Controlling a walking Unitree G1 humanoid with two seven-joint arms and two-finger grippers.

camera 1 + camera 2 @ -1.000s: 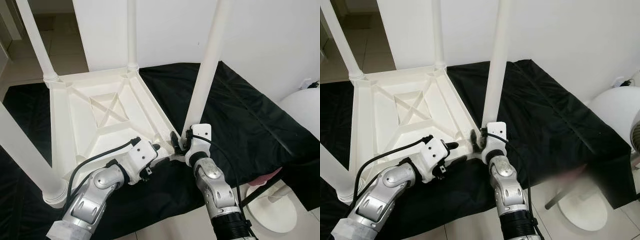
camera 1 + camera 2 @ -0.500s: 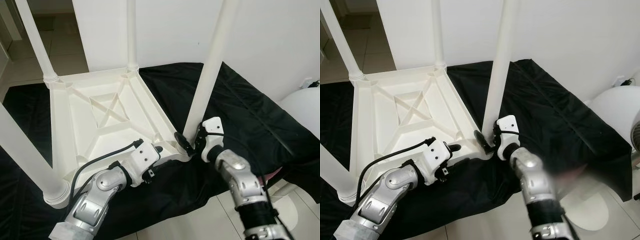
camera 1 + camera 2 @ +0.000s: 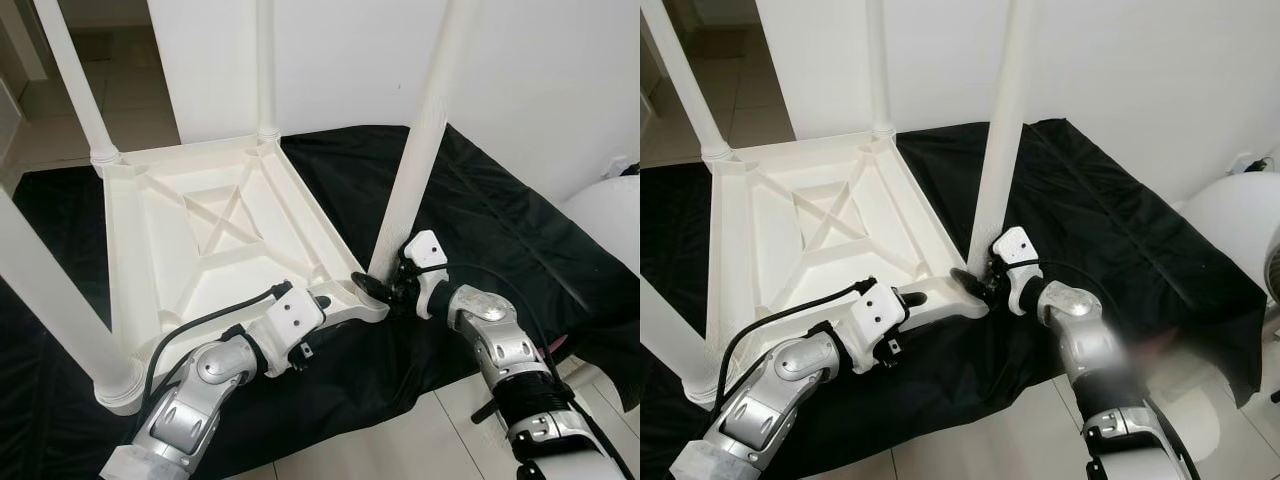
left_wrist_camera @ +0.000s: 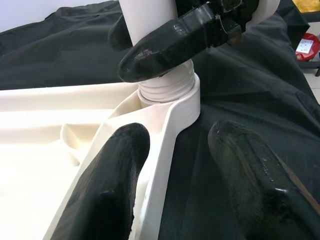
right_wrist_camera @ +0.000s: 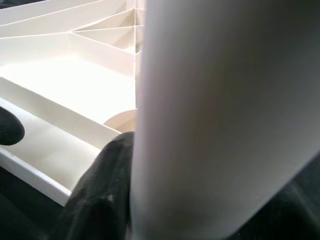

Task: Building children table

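I've got the white table top (image 3: 200,250) lying upside down on the black cloth (image 3: 500,230), ribbed underside facing up, with legs standing up from its corners. Everything I'm doing centres on the corner socket (image 4: 170,97) nearest the robot's right side.

My right gripper (image 3: 385,292) is at the foot of the near-right leg (image 3: 420,150), just above that socket. Its black fingers (image 4: 170,42) are clamped around the leg, one on each side of the white tube; in the right wrist view the tube sits hard against a finger. I hold it low because that is where a twist or a push seats the threaded end into the socket. The leg leans a little away from upright, so I judge it isn't fully home yet.

My left gripper (image 4: 185,175) sits at the table top's near edge, just short of the same socket. Its fingers are apart, straddling the frame rail: one over the inner side, the other over the cloth outside. I can't tell whether they actually touch the rail. It's placed there to brace the top so it won't spin or slide on the cloth while the right arm works the leg.

Off beyond the cloth on the right stands a white round object (image 3: 605,220).
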